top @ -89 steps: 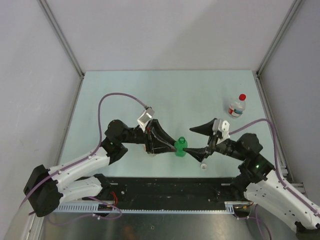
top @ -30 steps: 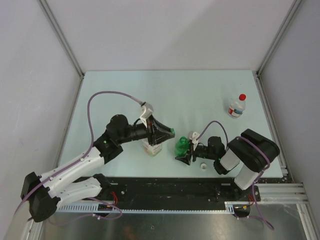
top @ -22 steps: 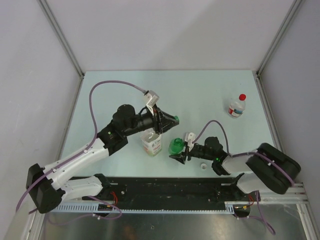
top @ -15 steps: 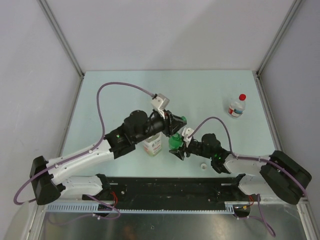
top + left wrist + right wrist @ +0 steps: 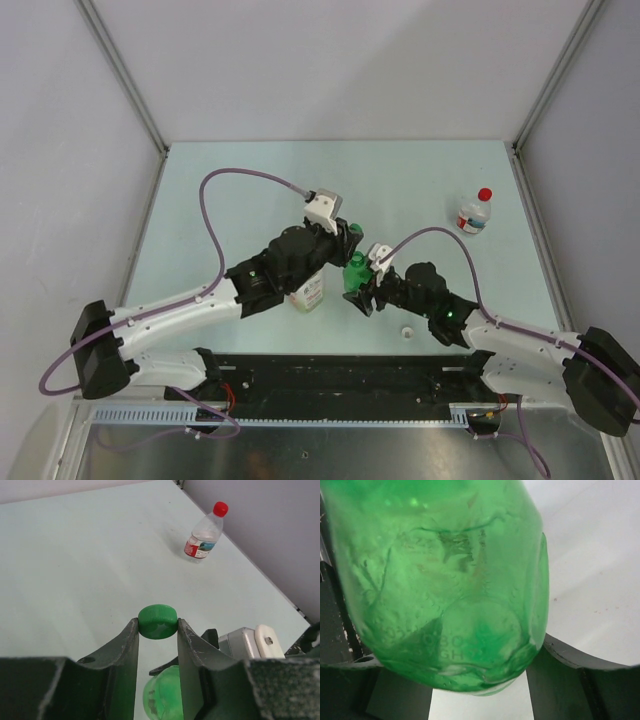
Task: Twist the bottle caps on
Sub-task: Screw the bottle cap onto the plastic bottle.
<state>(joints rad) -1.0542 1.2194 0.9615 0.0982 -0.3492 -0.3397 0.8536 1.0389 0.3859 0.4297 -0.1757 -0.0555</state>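
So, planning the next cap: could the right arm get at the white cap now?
Probably not yet: its fingers are clamped on the green bottle. The white cap lies uncovered beside that arm.

embossed marks on green bottle (image 5: pixel 445 580), unreadable

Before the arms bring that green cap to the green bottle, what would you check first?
1. The green cap is pinched in the left gripper: ok.
2. The green bottle is clamped by the right gripper: ok.
3. The cap is centred over the bottle's mouth: cannot tell; the mouth is hidden.
4. The red cap sits on the small clear bottle: ok.
5. The white cap is fitted: not ok; it lies loose on the table.
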